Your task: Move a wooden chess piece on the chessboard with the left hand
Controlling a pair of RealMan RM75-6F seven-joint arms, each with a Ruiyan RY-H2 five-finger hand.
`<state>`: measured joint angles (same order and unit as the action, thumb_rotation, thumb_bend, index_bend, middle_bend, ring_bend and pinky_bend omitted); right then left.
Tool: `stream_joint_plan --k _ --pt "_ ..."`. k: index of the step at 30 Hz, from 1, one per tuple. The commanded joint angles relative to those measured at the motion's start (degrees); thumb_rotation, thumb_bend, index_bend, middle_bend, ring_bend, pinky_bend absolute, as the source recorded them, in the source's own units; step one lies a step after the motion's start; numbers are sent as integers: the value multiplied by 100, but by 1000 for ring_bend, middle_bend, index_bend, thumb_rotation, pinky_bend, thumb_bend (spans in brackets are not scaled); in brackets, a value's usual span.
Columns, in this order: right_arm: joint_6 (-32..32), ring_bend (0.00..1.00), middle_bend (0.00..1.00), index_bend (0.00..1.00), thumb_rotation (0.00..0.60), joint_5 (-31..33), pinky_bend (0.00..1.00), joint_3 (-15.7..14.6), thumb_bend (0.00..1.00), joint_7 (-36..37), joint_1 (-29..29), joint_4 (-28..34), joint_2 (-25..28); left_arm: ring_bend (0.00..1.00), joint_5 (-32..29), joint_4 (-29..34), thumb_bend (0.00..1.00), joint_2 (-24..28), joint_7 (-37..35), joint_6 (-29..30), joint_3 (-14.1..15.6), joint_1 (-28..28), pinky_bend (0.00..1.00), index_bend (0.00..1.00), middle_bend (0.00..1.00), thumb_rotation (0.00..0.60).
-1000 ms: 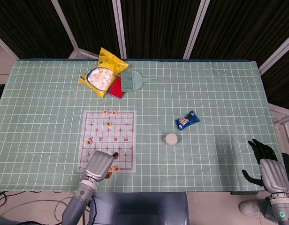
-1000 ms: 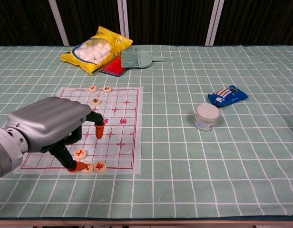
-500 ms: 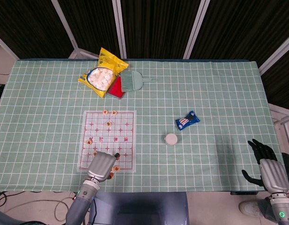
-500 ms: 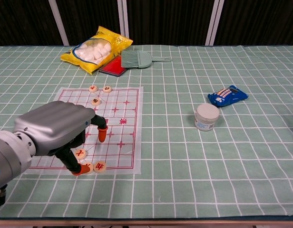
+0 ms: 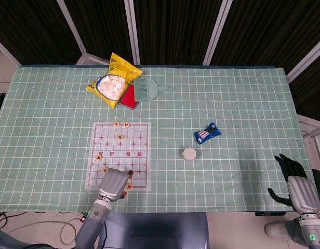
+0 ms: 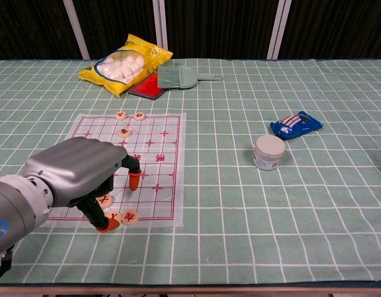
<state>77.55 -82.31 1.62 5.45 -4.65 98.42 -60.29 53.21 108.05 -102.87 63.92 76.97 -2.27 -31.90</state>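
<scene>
Wooden chess piece (image 6: 129,217), a flat disc with no long axis, lies on the chessboard (image 6: 166,162) near its 6 o'clock edge, just at 3 o'clock of the left hand's (image 6: 79,172) lower fingertip (image 6: 107,223). Fingers are curled downward but parted, grasping nothing evident. Right hand (image 5: 300,193), fingers spread, is well apart at 4 o'clock. The chest view shows the fingertip-to-disc gap; the head view shows it too, beside the hand.

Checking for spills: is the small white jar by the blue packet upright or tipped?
Upright. The white jar stands on its base on the tablecloth, lid facing up, beside the blue packet.
</scene>
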Motion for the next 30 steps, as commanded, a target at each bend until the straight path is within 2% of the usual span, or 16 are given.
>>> stream_joint_plan --k 1,30 --pt "-1 0 0 0 600 -1 0 0 339 10 0 2 4 987 -27 -21 128 -24 5 8 -2 -25 1000 432 1000 600" --pt "-13 0 0 0 600 3 0 0 337 79 -1 21 27 987 -320 -310 196 -315 -65 -24 1 -166 1000 452 1000 600"
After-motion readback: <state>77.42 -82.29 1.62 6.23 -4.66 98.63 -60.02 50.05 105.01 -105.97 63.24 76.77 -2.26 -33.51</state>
